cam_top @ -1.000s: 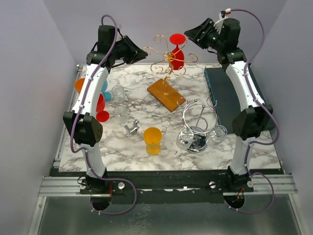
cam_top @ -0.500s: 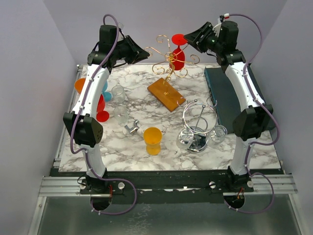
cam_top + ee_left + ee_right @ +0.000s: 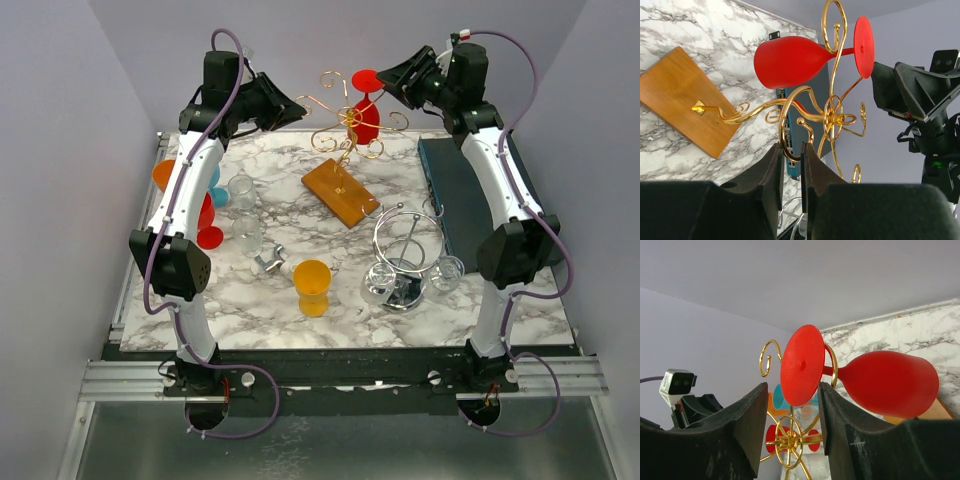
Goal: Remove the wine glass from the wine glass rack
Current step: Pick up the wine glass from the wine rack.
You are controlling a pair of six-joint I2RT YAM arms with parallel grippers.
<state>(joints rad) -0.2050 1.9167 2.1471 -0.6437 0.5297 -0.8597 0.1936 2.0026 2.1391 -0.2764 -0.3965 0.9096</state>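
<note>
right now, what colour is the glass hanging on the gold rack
Solid red: the wine glass is red from foot to bowl. The right wrist view shows it best.

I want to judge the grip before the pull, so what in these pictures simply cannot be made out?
- Right wrist view: whether the right tool touches the foot of the red wine glass; its own fingers overlap the foot's edge.
- Left wrist view: whether the left tool pinches a wire of the gold rack; its fingers cover the contact.
- Top view: how either tool's jaws stand; too small.
</note>
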